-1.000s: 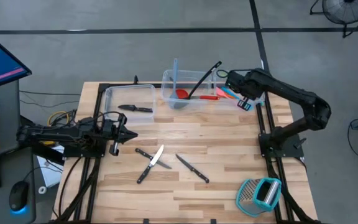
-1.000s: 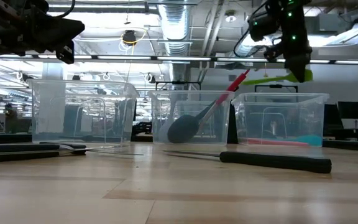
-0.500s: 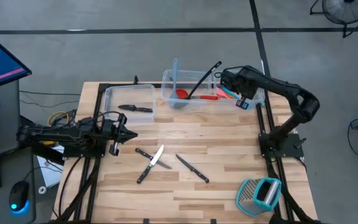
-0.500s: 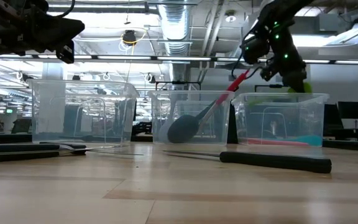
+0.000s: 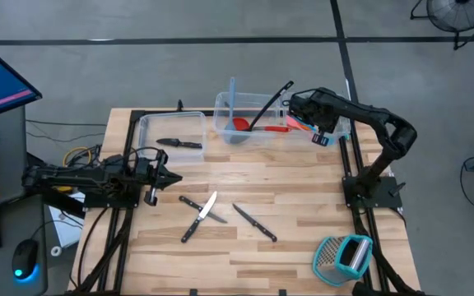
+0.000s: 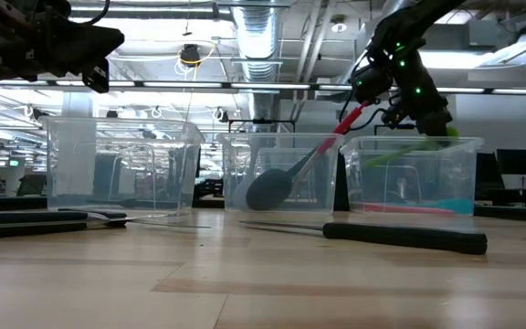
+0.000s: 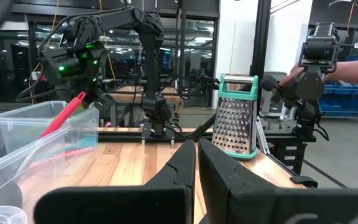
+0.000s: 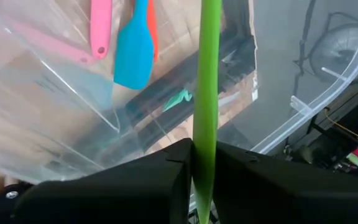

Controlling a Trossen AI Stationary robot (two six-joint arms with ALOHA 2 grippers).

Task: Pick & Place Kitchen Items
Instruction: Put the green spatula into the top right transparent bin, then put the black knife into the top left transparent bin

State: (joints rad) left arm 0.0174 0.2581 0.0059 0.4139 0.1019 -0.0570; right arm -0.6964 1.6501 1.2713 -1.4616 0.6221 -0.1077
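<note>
The right gripper (image 8: 204, 171) has lowered the green spatula (image 8: 206, 93) into the bin (image 6: 414, 174).

Overhead, table-level, two wrist views

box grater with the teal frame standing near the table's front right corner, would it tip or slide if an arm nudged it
The teal-framed metal box grater stands upright on a narrow base and is tall for that footprint, so a push near its top would probably tip it. A low push might slide it instead on the smooth wooden table. Hollow perforated steel suggests it is fairly light.

Three knives (image 5: 202, 213) before three bins (image 5: 171, 123).
</note>
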